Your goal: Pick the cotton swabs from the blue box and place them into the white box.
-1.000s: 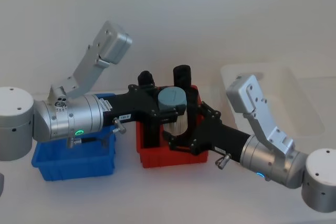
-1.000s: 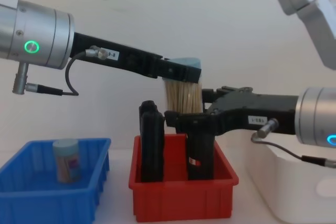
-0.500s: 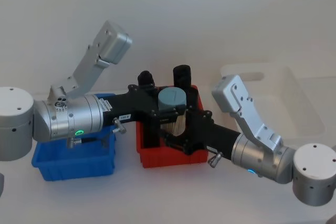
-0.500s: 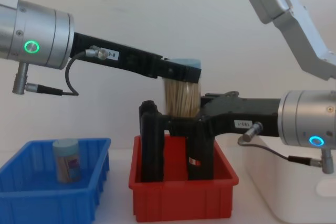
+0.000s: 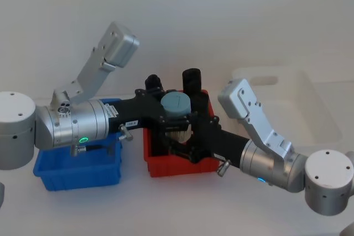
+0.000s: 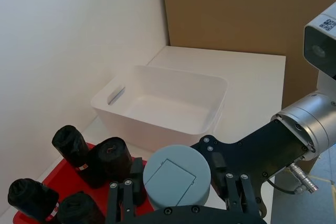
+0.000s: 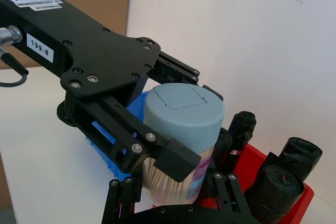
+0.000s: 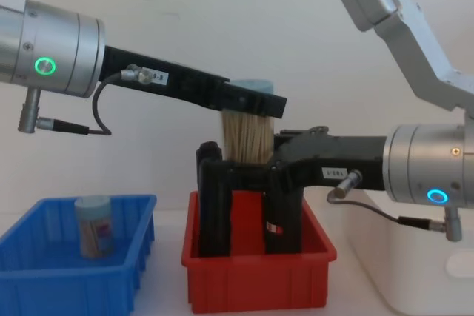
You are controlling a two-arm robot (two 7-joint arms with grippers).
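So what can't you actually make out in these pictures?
Inside of the blue box: head view, the left arm covers most.
Label on the spare tub: chest view, too small to read.
Bottom of the held tub, in the right tool: chest view, behind the right tool.

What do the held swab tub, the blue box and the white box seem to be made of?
Swab tub, in the right gripper: clear plastic, probably, as tan sticks show through; matte grey-blue cap. Blue box: likely moulded plastic, smooth, shiny. White box: seemingly smooth plastic, rounded corners, cut-out handle.
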